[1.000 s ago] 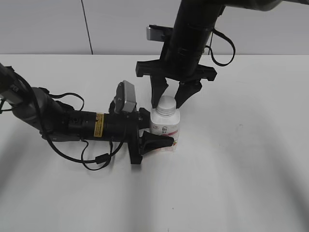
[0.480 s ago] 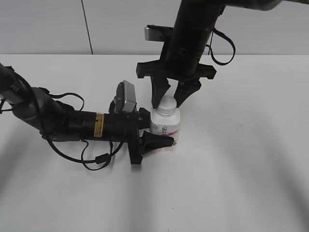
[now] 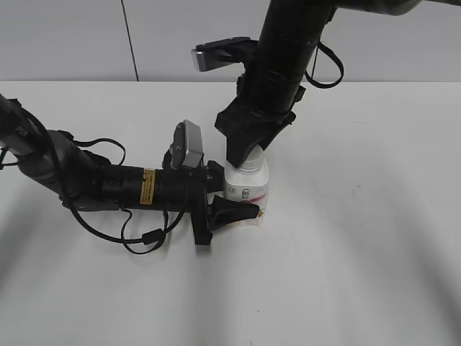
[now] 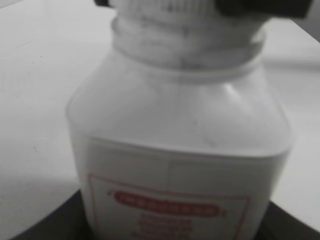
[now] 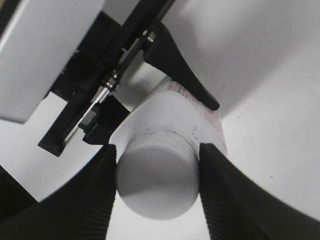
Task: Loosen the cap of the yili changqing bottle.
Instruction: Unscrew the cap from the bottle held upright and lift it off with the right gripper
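Bottle [image 3: 248,189] braced in my left gripper [image 3: 234,204], right gripper [image 5: 156,192] clamped on the cap [image 5: 156,186] between my fingers; the loosening twist looks unfinished.

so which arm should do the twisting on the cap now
Right. The right gripper already has its jaws on either side of the cap from above, while the left gripper clamps the bottle body, steadying it.
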Robot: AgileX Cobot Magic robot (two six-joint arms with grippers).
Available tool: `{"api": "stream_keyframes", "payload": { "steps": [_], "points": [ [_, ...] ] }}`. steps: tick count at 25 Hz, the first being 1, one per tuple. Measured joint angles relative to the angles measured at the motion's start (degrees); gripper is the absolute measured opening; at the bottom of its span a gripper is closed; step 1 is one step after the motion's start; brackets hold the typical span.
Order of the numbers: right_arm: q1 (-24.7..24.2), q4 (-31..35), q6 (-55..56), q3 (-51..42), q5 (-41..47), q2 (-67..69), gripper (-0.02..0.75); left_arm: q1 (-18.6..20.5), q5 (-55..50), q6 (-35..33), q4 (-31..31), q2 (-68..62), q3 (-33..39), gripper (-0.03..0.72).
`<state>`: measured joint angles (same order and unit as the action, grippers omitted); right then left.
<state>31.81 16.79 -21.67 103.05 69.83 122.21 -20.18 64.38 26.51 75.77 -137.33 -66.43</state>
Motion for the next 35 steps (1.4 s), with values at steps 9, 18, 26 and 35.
{"api": "stream_keyframes", "payload": {
  "steps": [9,18,26,35],
  "points": [
    [0.0,0.4,-21.4,0.0,0.0,0.0,0.396,0.0,0.0,0.0,0.0,0.0,0.0,0.385],
    [0.0,0.4,-34.8,0.0,0.0,0.0,0.396,0.0,0.0,0.0,0.1,0.0,0.0,0.385],
    [0.0,-0.6,-43.6,0.0,0.1,0.0,0.396,0.0,0.0,0.0,0.1,0.0,0.0,0.385],
    [0.1,-1.5,-46.2,0.1,0.2,-0.1,0.396,0.0,-0.1,0.0,0.1,0.0,0.0,0.385]
  ]
}}
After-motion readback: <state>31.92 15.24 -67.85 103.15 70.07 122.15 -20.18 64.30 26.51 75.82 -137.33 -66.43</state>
